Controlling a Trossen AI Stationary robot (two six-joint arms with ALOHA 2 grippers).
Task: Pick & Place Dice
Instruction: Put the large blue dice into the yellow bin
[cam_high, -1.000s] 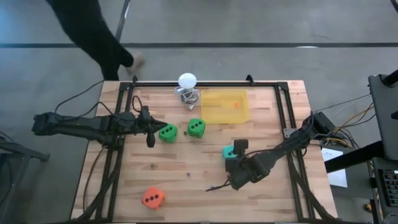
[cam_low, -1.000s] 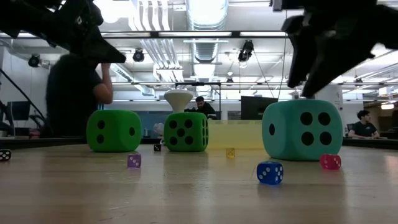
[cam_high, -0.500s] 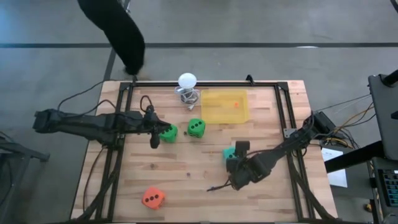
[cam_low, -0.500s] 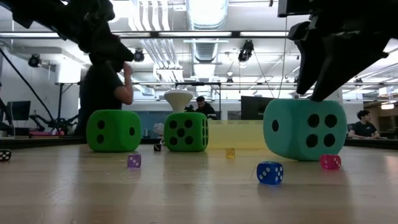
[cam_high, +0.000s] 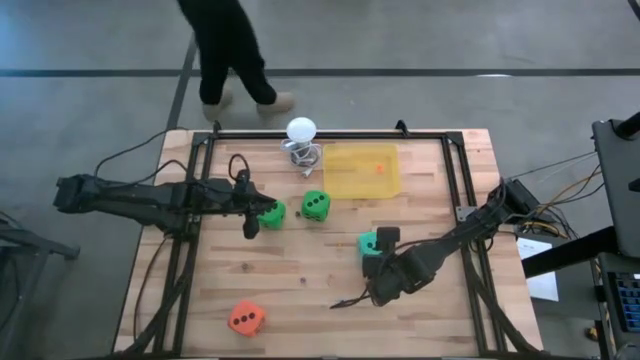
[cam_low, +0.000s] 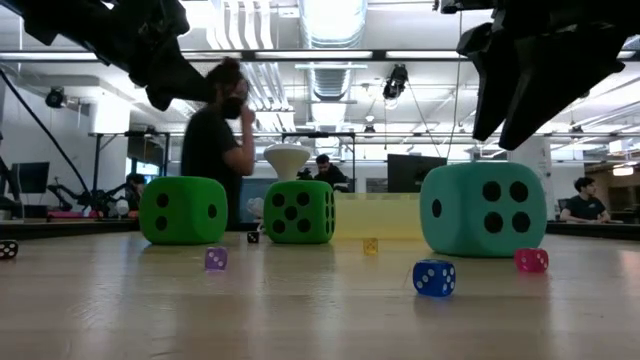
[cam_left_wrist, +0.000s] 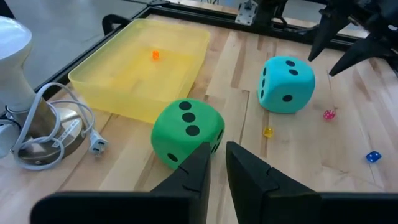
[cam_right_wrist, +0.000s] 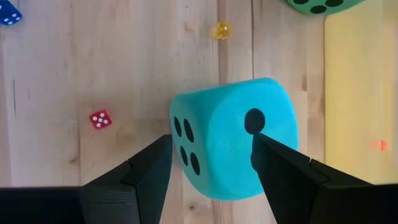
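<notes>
Right gripper (cam_right_wrist: 211, 163) is held over the teal die (cam_right_wrist: 236, 137), with its two fingers about half open above the cube; the die sits on the tabletop (cam_high: 300, 280) below them and is not squeezed. In the high view this teal die (cam_high: 368, 243) lies just at the tip of the right gripper (cam_high: 384, 240), near the yellow tray (cam_high: 360, 170). Left gripper (cam_left_wrist: 214, 163) is seen with its fingers nearly pressed together, only a thin gap between them, and nothing is pinched. A green die (cam_left_wrist: 186, 132) lies just in front of its fingertips. Another green die (cam_high: 270, 213) is found right beside the left gripper (cam_high: 250, 215). The orange-red die (cam_high: 246, 318) rests well apart, near the front edge.
</notes>
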